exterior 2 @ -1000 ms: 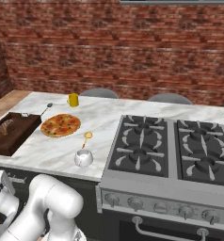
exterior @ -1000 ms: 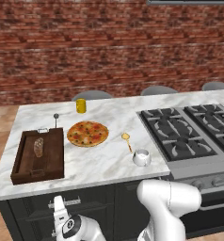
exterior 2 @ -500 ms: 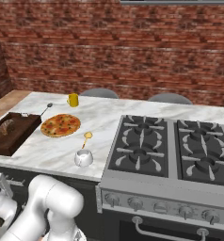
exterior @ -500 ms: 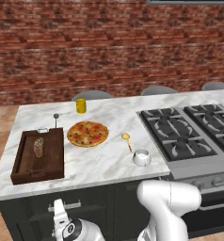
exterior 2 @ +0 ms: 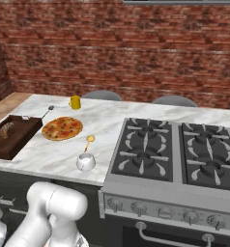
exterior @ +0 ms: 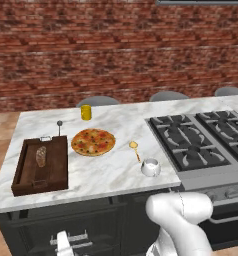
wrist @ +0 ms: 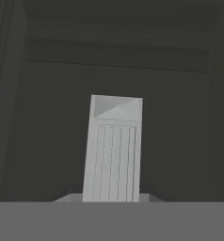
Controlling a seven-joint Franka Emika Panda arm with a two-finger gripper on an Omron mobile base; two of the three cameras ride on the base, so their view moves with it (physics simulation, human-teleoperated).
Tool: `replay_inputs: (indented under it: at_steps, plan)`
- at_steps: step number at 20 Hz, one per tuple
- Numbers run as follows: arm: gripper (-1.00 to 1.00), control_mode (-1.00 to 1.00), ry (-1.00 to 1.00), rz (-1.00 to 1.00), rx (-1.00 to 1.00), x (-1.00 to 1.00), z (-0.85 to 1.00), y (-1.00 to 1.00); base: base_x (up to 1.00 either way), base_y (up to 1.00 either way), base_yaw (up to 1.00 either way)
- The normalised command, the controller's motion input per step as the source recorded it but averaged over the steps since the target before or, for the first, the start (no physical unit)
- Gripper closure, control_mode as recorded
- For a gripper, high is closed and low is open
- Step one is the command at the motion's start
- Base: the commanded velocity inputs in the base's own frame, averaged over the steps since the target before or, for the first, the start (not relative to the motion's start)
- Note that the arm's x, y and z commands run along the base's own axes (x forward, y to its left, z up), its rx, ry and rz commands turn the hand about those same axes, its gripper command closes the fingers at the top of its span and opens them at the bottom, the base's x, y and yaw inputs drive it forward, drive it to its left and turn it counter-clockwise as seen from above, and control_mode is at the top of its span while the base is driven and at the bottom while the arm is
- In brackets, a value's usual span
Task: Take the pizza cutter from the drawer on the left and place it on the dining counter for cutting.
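Below the white marble dining counter [exterior: 116,172] [exterior 2: 54,154], my gripper [exterior: 64,246] hangs low in front of the charcoal drawer [exterior: 98,222], just ahead of its silver bar handle [exterior: 77,236]. In the hand view the gripper [wrist: 114,150] appears as one pale ribbed block with no gap, and nothing is held in it. Behind it is the dark drawer front [wrist: 48,117]. The drawer looks partly open, and the pizza cutter is hidden.
On the counter sit a brown wooden tray [exterior: 41,167], a pizza [exterior: 93,142], a yellow cup [exterior: 86,112], a yellow-headed spatula [exterior: 135,149], a white bowl [exterior: 150,167] and a thin grey utensil [exterior: 59,126]. The black gas cooktop [exterior: 201,135] lies to the right.
In the left base view the hand has sunk a little lower in front of the cabinet. The things on the counter have not moved.
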Motion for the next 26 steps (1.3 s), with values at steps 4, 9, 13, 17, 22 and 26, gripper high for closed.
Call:
replay_inputs:
  at_steps: [4,9,13,17,22,26]
  plan:
    - [1.00,-1.00,0.00,0.00,0.00,-0.97,-0.03,0.00,0.00,0.00,0.00]
    - [1.00,-1.00,0.00,0.00,0.00,-0.86,-0.02,0.00,0.00,0.00,0.00]
    - [1.00,-1.00,0.00,0.00,0.00,-0.76,-0.01,0.00,0.00,0.00,0.00]
    - [1.00,-1.00,0.00,0.00,0.00,-0.71,-0.01,0.00,0.00,0.00,0.00]
    - [1.00,-1.00,0.00,0.00,0.00,-0.66,0.00,0.00,0.00,0.00,0.00]
    - [1.00,-1.00,0.00,0.00,0.00,-0.63,0.00,0.00,0.00,0.00,0.00]
